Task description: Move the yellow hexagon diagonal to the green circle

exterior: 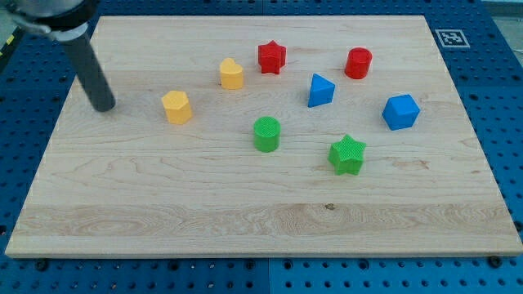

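The yellow hexagon (176,107) sits on the wooden board's left half. The green circle (266,134) stands near the board's middle, to the right of the hexagon and a little lower in the view. My tip (104,106) rests on the board at the view's left, well to the left of the yellow hexagon and apart from it, at about the same height in the view.
A yellow heart (232,73), a red star (271,57), a red cylinder (358,63), a blue triangular block (320,90), a blue cube (400,112) and a green star (347,154) lie on the board (245,220). A blue pegboard surrounds it.
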You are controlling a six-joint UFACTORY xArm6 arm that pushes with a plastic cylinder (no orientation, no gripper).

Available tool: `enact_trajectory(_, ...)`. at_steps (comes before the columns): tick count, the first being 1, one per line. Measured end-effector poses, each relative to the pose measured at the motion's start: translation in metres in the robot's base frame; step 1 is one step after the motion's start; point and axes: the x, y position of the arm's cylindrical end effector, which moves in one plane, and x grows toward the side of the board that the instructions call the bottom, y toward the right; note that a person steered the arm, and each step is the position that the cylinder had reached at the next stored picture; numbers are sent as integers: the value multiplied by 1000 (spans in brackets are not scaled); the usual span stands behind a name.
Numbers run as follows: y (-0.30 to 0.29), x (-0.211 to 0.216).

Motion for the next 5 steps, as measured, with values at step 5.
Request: enact_trajectory(5,100,-3)
